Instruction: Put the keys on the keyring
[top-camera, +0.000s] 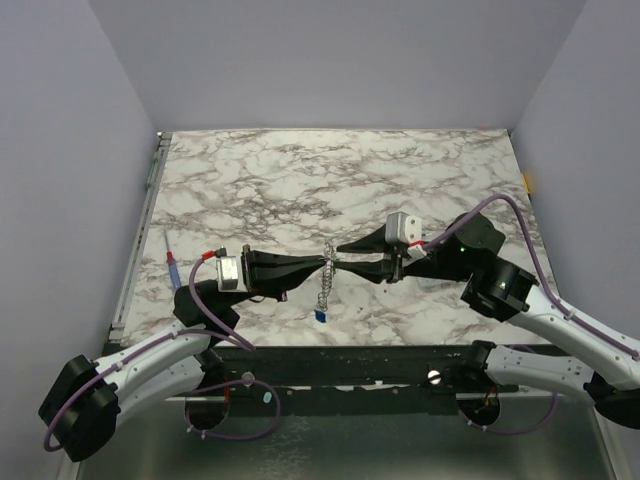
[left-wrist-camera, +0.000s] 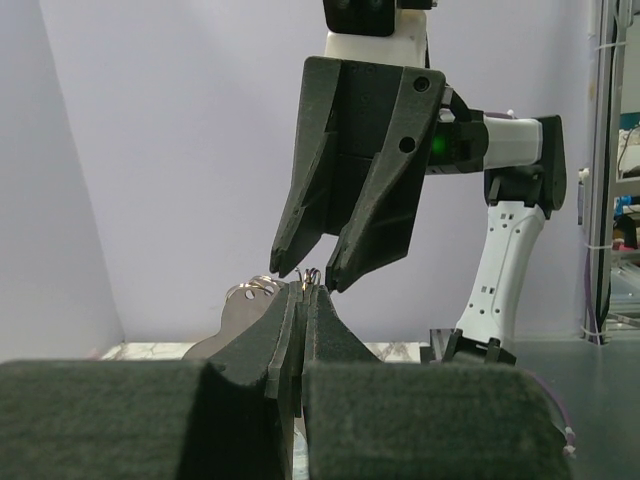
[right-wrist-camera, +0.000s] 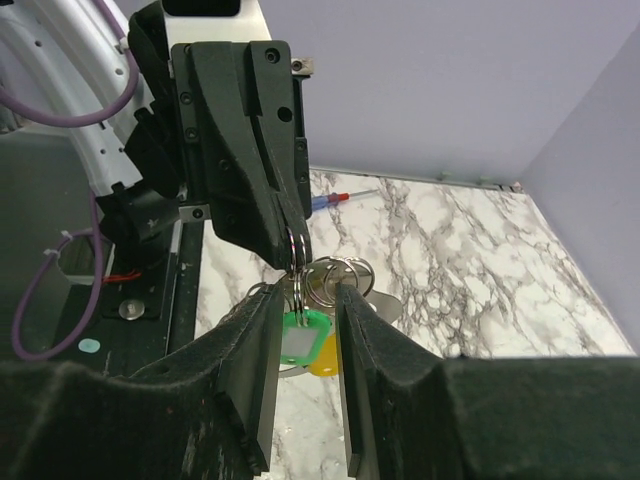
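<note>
My left gripper (top-camera: 320, 266) is shut on the keyring (right-wrist-camera: 297, 248), holding it above the table with its thin wire loop pinched between the fingertips. A green key (right-wrist-camera: 304, 336) and a yellow key (right-wrist-camera: 327, 360) hang from the held loops, with more silvery rings (right-wrist-camera: 342, 278) beside them. In the top view a fine chain (top-camera: 322, 290) dangles down to a blue key (top-camera: 320, 315). My right gripper (right-wrist-camera: 308, 305) faces the left one tip to tip. It is open, with its fingertips at the wire loops and the green key hanging beyond them.
A thin red-and-blue pen (top-camera: 172, 262) lies near the table's left edge. Marble tabletop (top-camera: 330, 180) stretches behind the arms, with lilac walls on three sides. A dark rail (top-camera: 350, 365) runs along the near edge by the arm bases.
</note>
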